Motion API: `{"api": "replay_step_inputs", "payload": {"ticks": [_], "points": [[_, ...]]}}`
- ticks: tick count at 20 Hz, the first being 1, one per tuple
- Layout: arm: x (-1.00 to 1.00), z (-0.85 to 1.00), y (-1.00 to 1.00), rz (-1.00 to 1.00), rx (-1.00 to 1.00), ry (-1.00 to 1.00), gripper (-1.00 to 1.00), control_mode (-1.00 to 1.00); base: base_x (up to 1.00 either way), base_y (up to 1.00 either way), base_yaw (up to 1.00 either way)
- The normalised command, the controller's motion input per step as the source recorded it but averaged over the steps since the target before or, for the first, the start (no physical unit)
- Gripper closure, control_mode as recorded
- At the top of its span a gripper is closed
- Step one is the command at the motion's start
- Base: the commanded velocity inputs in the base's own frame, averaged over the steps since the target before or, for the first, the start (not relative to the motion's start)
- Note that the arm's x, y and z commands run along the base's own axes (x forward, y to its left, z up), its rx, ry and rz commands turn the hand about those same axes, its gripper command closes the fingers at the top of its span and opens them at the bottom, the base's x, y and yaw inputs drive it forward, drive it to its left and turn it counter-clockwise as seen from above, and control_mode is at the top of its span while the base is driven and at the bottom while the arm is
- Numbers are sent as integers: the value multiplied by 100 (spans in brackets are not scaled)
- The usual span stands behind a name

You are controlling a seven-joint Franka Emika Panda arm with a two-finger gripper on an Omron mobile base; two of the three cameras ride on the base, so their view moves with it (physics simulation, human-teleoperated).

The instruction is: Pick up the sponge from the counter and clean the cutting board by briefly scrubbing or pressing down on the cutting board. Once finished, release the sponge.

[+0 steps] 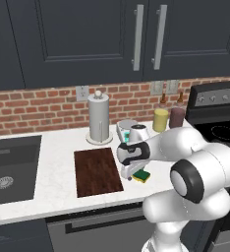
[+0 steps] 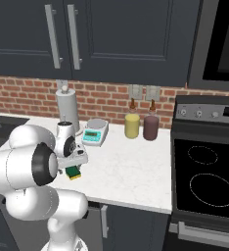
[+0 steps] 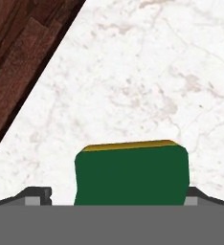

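The robot's big white arm hides part of the sponge point(image 1: 143, 175) in the left base view, so just a green and yellow corner peeks out under the hand; in the right base view the sponge point(image 2: 74, 171) is half tucked behind the arm too; the cutting board point(image 1: 97, 171) cannot be made out there behind the arm. In the hand view the near part of the sponge point(image 3: 131, 174) is cut off at the bottom, and the cutting board point(image 3: 18, 57) shows just one corner at the top left; the finger tips point(image 3: 36, 195) are only small grey bits low at the sides.

The counter point(image 1: 53, 167) has bare white room in front of the board and to the right of the sponge toward the stove point(image 2: 209, 181); the sink point(image 1: 9, 167) lies left of the board; a paper towel roll point(image 1: 99, 118), a kitchen scale point(image 2: 95, 131) and two jars point(image 2: 132, 124) stand back by the brick wall, away from the sponge.

The sponge lies flat on the counter, just beside the board's right edge, not on it; the gripper point(image 1: 132, 173) hangs right over it; its fingers are spread wide, one on each side of the sponge, and I see a small gap only at the left side, so they are not pinching it.
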Motion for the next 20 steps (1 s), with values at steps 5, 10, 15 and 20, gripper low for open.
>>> {"api": "replay_step_inputs", "payload": {"ticks": [5, 10, 15, 20], "points": [[-1, -36, 0, 0, 0, 0, -100, -100, 0, 0, 0], [-12, -38, -1, 0, 0, 0, 100, -100, 0, 0, 0], [-25, -8, 0, 0, 0, -9, 100, -100, 0, 0, 0], [-27, 1, 0, 0, 3, -13, 100, -100, 0, 0, 0]]}}
